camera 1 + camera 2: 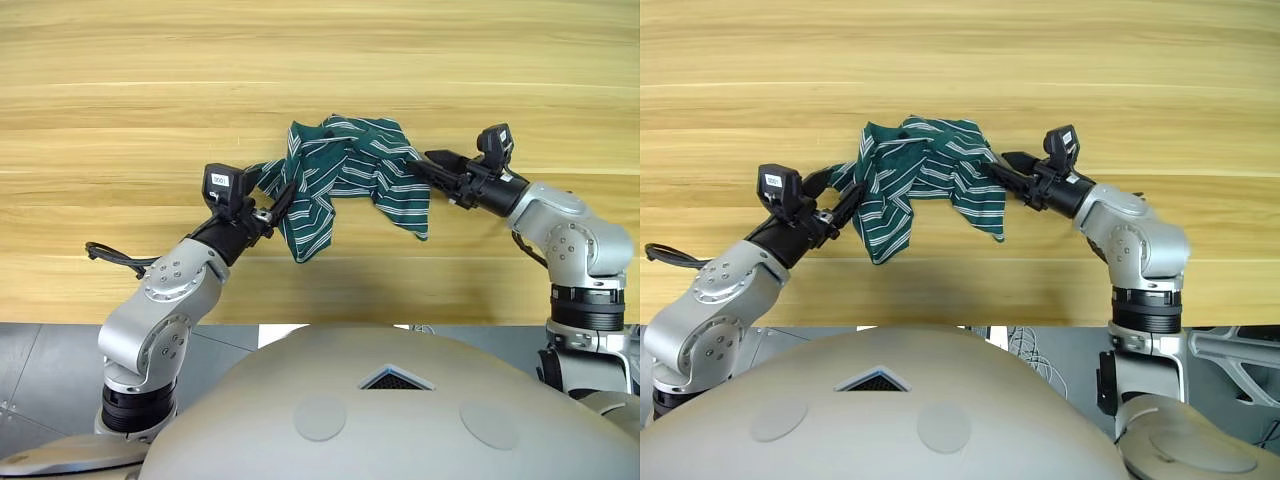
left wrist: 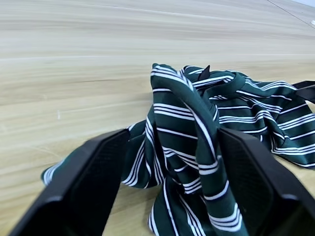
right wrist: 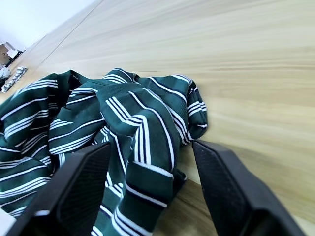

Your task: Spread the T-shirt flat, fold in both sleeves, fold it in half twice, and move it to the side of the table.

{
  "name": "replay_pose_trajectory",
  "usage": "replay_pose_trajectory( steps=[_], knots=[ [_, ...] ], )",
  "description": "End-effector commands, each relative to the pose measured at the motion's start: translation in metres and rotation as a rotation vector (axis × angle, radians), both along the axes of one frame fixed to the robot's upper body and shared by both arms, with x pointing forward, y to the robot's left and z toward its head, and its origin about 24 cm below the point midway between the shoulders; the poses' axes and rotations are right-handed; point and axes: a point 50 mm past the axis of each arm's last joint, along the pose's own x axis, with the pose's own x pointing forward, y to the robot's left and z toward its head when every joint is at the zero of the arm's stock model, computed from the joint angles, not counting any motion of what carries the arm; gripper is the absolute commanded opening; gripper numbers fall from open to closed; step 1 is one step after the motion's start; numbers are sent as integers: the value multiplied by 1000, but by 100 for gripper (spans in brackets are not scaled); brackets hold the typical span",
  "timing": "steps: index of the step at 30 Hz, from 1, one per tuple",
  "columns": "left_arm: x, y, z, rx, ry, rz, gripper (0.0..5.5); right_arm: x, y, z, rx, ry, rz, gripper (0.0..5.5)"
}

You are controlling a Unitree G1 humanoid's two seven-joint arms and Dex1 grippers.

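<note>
A dark green T-shirt with white stripes lies crumpled in a heap on the wooden table. My left gripper is at the heap's left end, open, and its two black fingers straddle a bunched fold of the shirt. At the right end my right gripper is open too. Its fingers stand wide on either side of a fold of the striped cloth. Loose flaps hang toward me from the left and right parts of the heap.
Bare light wood stretches far behind and to both sides of the shirt. The table's front edge runs just under my arms, with grey floor below. A black cable loops beside my left forearm.
</note>
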Motion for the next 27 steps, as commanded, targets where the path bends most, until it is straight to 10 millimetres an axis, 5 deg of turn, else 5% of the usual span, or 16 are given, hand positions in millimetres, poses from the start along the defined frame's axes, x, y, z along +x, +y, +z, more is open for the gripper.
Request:
replay_pose_trajectory(
  steps=[1, 10, 18, 27],
  knots=[
    [0, -1, 0, 7, 3, -16, 320, 3, 3, -1, 13, 38, 1, 306],
    [3, -1, 0, 21, 5, -28, 320, 7, 1, -4, -35, 53, -5, 306],
    [4, -1, -3, 24, 19, -29, 316, 8, 4, -3, -44, 56, 10, 164],
    [2, -8, -6, -26, 50, -61, 153, 5, 10, 0, -48, 35, 41, 5]
  ],
)
